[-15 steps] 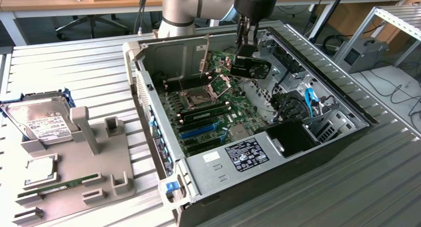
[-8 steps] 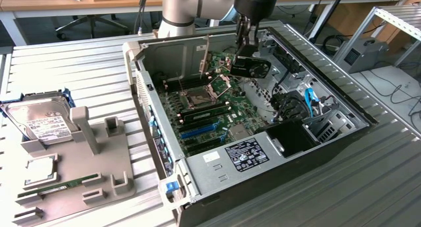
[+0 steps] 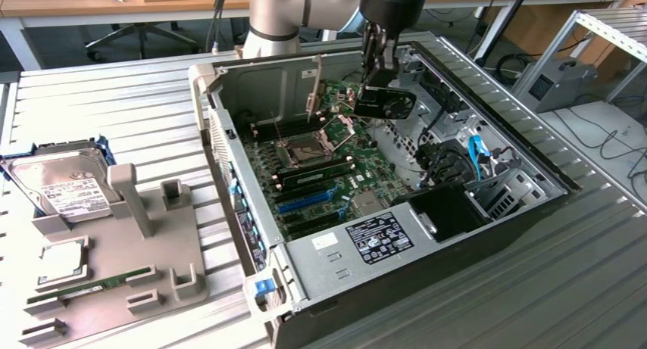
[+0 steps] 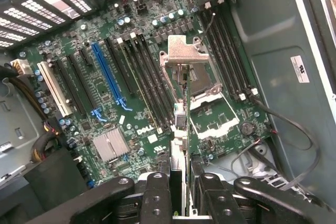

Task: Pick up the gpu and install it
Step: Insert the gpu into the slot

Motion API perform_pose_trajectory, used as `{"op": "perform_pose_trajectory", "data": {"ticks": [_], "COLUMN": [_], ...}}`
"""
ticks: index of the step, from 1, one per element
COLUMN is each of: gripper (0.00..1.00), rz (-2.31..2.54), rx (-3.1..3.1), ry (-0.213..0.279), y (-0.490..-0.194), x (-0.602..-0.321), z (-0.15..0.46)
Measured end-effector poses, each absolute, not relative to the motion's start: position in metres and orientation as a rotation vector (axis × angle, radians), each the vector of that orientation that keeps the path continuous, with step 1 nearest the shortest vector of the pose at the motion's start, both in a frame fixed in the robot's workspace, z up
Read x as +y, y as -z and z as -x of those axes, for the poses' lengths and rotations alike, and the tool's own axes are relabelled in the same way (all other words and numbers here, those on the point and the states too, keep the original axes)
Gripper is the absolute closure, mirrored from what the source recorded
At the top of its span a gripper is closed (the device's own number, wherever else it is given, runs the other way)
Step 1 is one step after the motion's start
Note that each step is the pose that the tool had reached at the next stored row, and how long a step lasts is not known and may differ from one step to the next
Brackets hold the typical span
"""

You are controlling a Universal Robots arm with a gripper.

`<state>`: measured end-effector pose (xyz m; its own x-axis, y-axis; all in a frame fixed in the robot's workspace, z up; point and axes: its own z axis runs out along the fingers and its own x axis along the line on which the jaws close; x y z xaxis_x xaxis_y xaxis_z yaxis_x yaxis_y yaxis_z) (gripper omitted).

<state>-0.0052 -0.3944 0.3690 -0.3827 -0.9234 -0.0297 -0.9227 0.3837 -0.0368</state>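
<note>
The gpu (image 3: 386,104), a dark card with a round fan, hangs inside the open computer case (image 3: 526,194), above the far part of the green motherboard (image 3: 339,175). My gripper (image 3: 378,78) comes down from above and is partly open around the card's upper edge. In the wrist view the gpu (image 4: 181,109) is seen edge-on between my fingers (image 4: 158,192), its silvery bracket (image 4: 184,54) at the far end. It hovers over the processor socket (image 4: 212,111) and the memory slots, apart from the board. A blue expansion slot (image 4: 108,75) lies to one side of it.
A grey fixture (image 3: 121,266) at the exterior view's left carries a hard drive (image 3: 63,188), a processor chip (image 3: 60,262) and a green memory stick (image 3: 91,285). Inside the case are the power supply (image 3: 369,239), cable bundles (image 3: 467,158) and a heat sink (image 4: 110,145).
</note>
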Motion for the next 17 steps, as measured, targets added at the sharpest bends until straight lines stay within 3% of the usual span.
{"op": "perform_pose_trajectory", "data": {"ticks": [17], "gripper": [0.74], "rz": [1.805], "rx": [2.515], "ry": [0.019], "y": [-0.3690], "x": [-0.3944], "z": [0.0047]}}
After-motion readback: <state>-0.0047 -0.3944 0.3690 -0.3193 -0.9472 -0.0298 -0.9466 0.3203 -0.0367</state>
